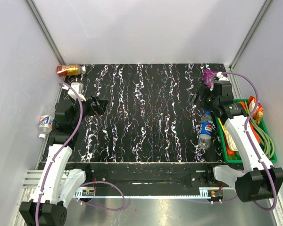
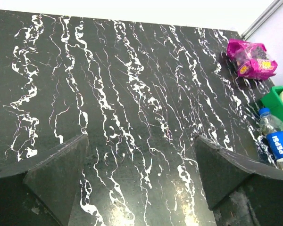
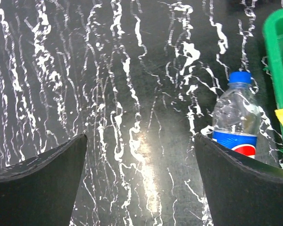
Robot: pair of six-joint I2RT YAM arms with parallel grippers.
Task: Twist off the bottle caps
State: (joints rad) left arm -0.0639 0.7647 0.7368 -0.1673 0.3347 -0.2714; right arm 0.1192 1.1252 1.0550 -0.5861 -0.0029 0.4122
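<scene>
The Pepsi bottle (image 1: 205, 129) lies on the black marbled mat near its right edge, its dark blue cap (image 1: 206, 113) on and pointing away from the arms. It also shows in the left wrist view (image 2: 276, 142) and the right wrist view (image 3: 236, 123), cap (image 3: 239, 77) on. The second bottle (image 1: 45, 122), with a white, blue and red label, lies off the mat at the far left, its white cap (image 1: 41, 136) on. My left gripper (image 1: 98, 104) is open and empty over the mat's left part (image 2: 140, 139). My right gripper (image 1: 196, 98) is open and empty just beyond the Pepsi bottle (image 3: 140, 136).
A red-and-gold can (image 1: 68, 70) lies at the mat's back left corner. A pink snack bag (image 1: 209, 75) sits at the back right, also in the left wrist view (image 2: 251, 59). A green tray (image 1: 266, 157) of items stands right of the Pepsi bottle.
</scene>
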